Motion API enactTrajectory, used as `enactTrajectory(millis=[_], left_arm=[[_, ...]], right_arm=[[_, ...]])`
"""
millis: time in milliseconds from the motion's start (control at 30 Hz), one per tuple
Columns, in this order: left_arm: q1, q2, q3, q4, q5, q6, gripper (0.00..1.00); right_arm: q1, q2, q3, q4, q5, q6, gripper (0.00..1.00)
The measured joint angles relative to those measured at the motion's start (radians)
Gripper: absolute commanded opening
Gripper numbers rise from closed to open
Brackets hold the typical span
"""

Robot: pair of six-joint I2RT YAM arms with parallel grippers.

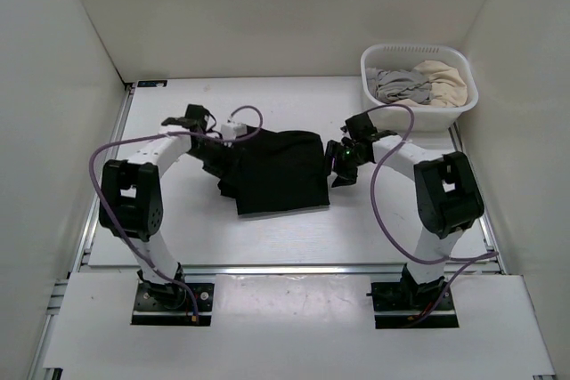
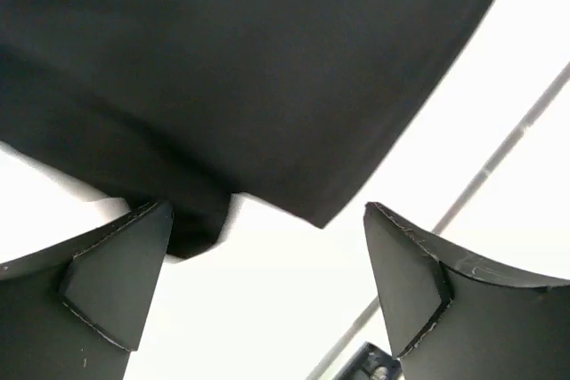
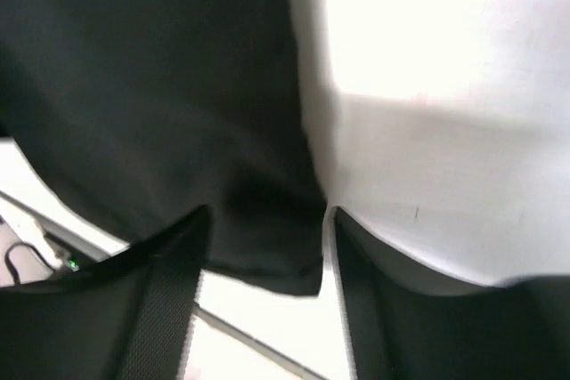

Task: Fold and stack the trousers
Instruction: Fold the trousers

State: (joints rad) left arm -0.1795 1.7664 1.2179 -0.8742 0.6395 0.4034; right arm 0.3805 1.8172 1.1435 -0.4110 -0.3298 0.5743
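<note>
The black trousers (image 1: 278, 171) lie folded into a rough rectangle in the middle of the table, with a bunched part at their left. My left gripper (image 1: 215, 145) is at that left edge. In the left wrist view it (image 2: 267, 211) is open, with the cloth (image 2: 249, 68) just beyond its fingertips and a cloth corner by the left finger (image 2: 116, 282). My right gripper (image 1: 337, 166) is at the trousers' right edge. In the right wrist view it (image 3: 267, 213) is open, and the edge of the cloth (image 3: 178, 104) hangs between its fingers.
A white laundry basket (image 1: 465, 86) holding grey and beige clothes stands at the back right. White walls enclose the table on the left, back and right. A metal rail (image 1: 285, 269) runs along the near edge.
</note>
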Motion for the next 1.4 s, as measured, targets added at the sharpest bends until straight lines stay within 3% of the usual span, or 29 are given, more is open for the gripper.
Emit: enactTrajectory(millis=[167,333,600,633,667,700,733,767,800,867,967,1100,1133,1167,1233,1267,1333,1400], left_arm=[[0.072,0.043,0.246,0.009,-0.026,-0.024,1.0],[0.046,0.193,0.501,0.069,-0.026,-0.042,1.0],[0.017,0.448,0.585,0.074,-0.06,-0.026,1.0],[0.017,0.467,0.585,0.068,-0.063,-0.023,0.93],[0.018,0.477,0.586,0.064,-0.066,-0.021,0.85],[0.018,0.489,0.594,0.057,-0.07,-0.019,0.75],[0.019,0.502,0.61,0.053,-0.074,-0.015,0.49],[0.019,0.511,0.624,0.053,-0.078,-0.021,0.38],[0.02,0.517,0.64,0.05,-0.078,-0.018,0.29],[0.02,0.52,0.667,0.05,-0.078,-0.025,0.14],[0.021,0.521,0.705,0.055,-0.076,-0.037,0.14],[0.024,0.544,0.757,0.059,-0.067,-0.074,0.41],[0.028,0.551,0.765,0.064,-0.068,-0.08,0.52],[0.034,0.559,0.768,0.069,-0.07,-0.088,0.63],[0.047,0.568,0.768,0.069,-0.076,-0.094,0.75],[0.051,0.57,0.768,0.067,-0.08,-0.095,0.84],[0.063,0.566,0.767,0.061,-0.094,-0.091,0.98],[0.073,0.554,0.767,0.053,-0.118,-0.081,1.0]], right_arm=[[-0.005,-0.063,-0.043,-0.039,-0.013,-0.067,0.69],[-0.008,-0.071,-0.122,-0.036,-0.049,-0.085,0.69],[-0.006,-0.072,-0.158,0.01,-0.085,-0.063,0.6],[-0.005,-0.069,-0.159,0.022,-0.084,-0.058,0.54],[-0.005,-0.064,-0.158,0.033,-0.085,-0.057,0.35],[-0.005,-0.056,-0.158,0.045,-0.087,-0.057,0.25],[-0.005,-0.045,-0.158,0.055,-0.091,-0.047,0.17],[-0.005,-0.036,-0.158,0.061,-0.093,-0.047,0.05],[-0.005,-0.026,-0.158,0.065,-0.095,-0.045,0.0],[-0.005,-0.017,-0.159,0.071,-0.103,-0.037,0.0],[-0.005,-0.022,-0.184,0.099,-0.122,-0.035,0.0],[-0.005,-0.041,-0.22,0.116,-0.157,-0.043,0.0],[-0.005,-0.044,-0.224,0.114,-0.163,-0.05,0.06],[-0.005,-0.045,-0.226,0.102,-0.17,-0.059,0.23],[-0.005,-0.045,-0.224,0.078,-0.186,-0.074,0.64],[-0.006,-0.048,-0.215,0.06,-0.227,-0.077,0.69],[-0.003,-0.059,-0.17,0.017,-0.229,-0.115,0.71],[-0.001,-0.059,-0.115,-0.024,-0.211,-0.144,0.71]])
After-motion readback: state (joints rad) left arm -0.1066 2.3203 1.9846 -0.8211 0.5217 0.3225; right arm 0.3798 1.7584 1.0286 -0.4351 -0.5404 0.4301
